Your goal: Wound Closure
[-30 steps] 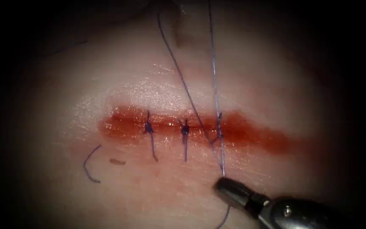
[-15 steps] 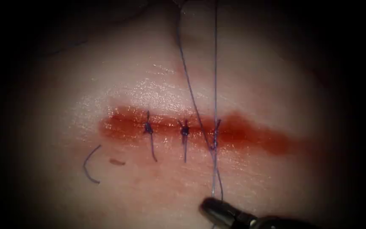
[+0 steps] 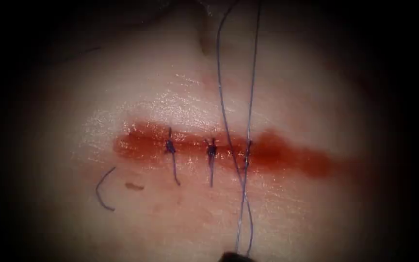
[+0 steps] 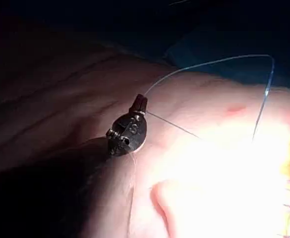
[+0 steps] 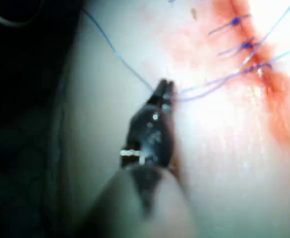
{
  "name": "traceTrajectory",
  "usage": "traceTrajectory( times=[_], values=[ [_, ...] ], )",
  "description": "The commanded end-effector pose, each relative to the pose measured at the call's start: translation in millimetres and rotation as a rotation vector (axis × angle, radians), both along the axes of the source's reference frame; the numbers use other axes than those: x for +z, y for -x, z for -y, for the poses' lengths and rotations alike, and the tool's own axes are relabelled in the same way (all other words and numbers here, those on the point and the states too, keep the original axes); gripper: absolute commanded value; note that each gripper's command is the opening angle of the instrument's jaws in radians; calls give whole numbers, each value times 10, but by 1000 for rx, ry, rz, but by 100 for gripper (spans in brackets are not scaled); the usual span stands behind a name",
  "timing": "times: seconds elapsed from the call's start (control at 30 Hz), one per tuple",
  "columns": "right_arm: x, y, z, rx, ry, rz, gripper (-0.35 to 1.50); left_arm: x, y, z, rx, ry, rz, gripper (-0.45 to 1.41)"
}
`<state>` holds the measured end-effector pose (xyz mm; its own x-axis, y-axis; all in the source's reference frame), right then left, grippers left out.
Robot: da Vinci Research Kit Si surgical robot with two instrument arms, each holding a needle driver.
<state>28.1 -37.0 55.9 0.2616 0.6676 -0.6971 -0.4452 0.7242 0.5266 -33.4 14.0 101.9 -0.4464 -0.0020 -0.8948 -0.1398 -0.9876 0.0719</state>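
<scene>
Over the last second the right tool (image 3: 233, 255) has slid down the endoscope view until just its dark tip shows at the lower edge, and the two strands of thread (image 3: 249, 116) it draws have swung from a spread V into two nearly parallel lines running top to bottom, crossing each other just below the cut.

The tissue (image 3: 161, 82) is pale and glistening, with the cut (image 3: 287, 155) lying across it as a band stained by red fluid (image 3: 316, 162). Two tied stitches (image 3: 170, 147) sit on the left and middle of the cut with short tails pointing down; a third stitch site (image 3: 247, 148) lies to their right, where the long strands pass through. A loose cut end of thread (image 3: 102, 190) curls on the tissue below the left end of the cut, with a small reddish fleck (image 3: 134, 185) beside it.

In the right wrist view the right tool's jaws are closed on the thread, strands running from its tip toward the stitches. In the left wrist view the left tool (image 4: 138, 104) sits over the tissue, its jaws clamped on the thread, which arcs away from the tip. I cannot tell where the needle is
</scene>
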Motion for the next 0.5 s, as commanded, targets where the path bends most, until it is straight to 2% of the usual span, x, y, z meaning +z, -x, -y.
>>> traceTrajectory(
  times=[0.03,0.5],
  values=[
    [-1,-6,19,-10,-5,-6,-35,6,7,-2,0,0,-1,-45],
    [2,-9,43,-32,-30,-13,-35,9,25,-13,-1,38,-21,-45]
  ],
)
